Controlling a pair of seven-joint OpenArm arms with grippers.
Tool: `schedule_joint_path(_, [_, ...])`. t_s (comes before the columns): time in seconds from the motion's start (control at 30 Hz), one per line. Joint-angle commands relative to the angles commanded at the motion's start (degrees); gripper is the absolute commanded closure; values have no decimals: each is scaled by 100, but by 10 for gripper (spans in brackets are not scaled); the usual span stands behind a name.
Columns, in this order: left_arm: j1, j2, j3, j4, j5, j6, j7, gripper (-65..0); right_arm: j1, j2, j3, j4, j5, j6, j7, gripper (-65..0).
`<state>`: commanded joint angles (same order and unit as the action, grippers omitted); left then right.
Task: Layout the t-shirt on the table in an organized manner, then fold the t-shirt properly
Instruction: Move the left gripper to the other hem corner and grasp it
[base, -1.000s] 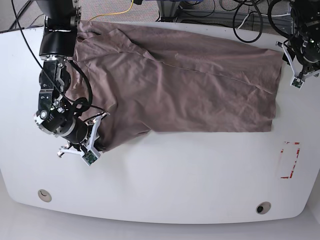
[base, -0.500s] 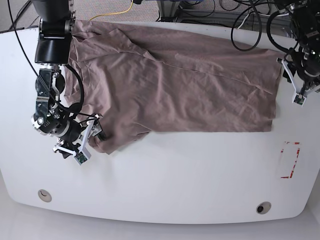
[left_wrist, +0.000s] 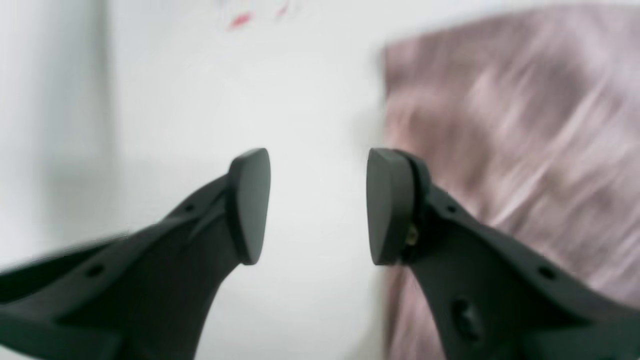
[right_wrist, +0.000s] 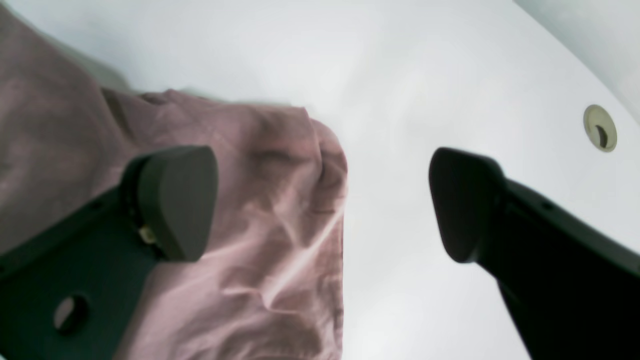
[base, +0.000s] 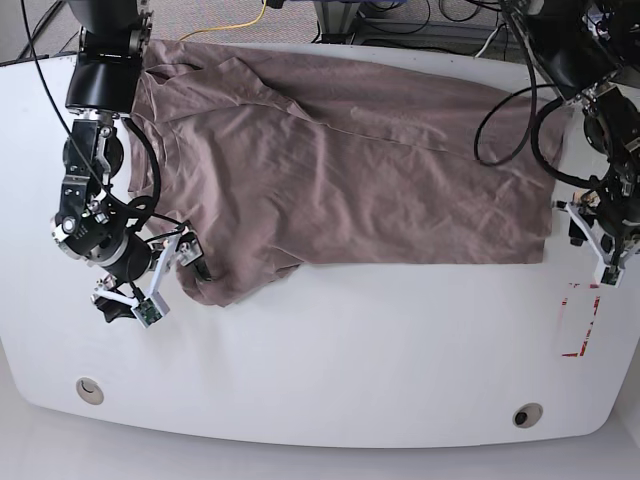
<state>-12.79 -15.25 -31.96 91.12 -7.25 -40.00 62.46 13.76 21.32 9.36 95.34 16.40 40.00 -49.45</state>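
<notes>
T-shirt (base: 350, 170) beside both end effectors, ungrasped; jaws apart.

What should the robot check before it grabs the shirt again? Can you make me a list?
1. Right gripper open: ok, jaws wide apart in the right wrist view.
2. Left gripper open: ok, a clear gap between the pads, nothing in it.
3. Cloth between the right jaws: ok, the crumpled sleeve end of the t-shirt lies partly in the gap.
4. Left gripper over the shirt's edge: not ok, only white table shows between its pads; the edge lies beside one pad.
5. Shirt laid flat: not ok, the sleeve near the right gripper is bunched and the top edge looks folded.
6. Gripper height above the cloth: cannot tell.
</notes>
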Motion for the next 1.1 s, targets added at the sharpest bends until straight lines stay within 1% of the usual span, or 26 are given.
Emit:
schedule_joint_path(0.2, [-448,0,18,-1196,-9,0,-563,-293,-158,0,0,0,0,0,18,-650])
schedule_joint_path(0.23, [-501,0,18,-1371,-9,0,-677,-293,-176,0,0,0,0,0,18,-650])
schedule_joint_path(0.27, [-580,-9,18,-1662,0,0,-888,-293,-229,0,0,-9,0,0,18,-650])
schedule_joint_path(0.37, [-738,-44,18,-2233,0,0,-1248,-293,-299,0,9,-9,0,0,26,-650])
schedule_joint_path(0.53, [-967,-105,18,-2910,0,0,-1626,-294,-325,0,9,-9,0,0,26,-650])
schedule_joint_path(0.6, [-1037,-105,18,-3112,0,0,-1785,-318,-325,0,9,-9,0,0,26,-650])
schedule_joint_path(0.67, [-1064,-114,18,-3226,62,13,-1855,-369,-325,9,9,-9,0,0,26,-650])
schedule_joint_path(0.73, [-1064,-114,18,-3226,220,215,-1873,-401,-325,9,53,-9,0,0,26,-650])
schedule_joint_path(0.8, [-1064,-114,18,-3235,404,312,-1873,-424,-325,9,141,-9,0,0,18,-650])
schedule_joint_path(0.93, [-1064,-97,53,-3253,501,215,-1873,-421,-325,9,255,-9,9,0,18,-650])
schedule_joint_path(1.1, [-1055,-97,448,-3262,501,224,-1873,-422,-325,9,264,-9,9,0,18,-650])
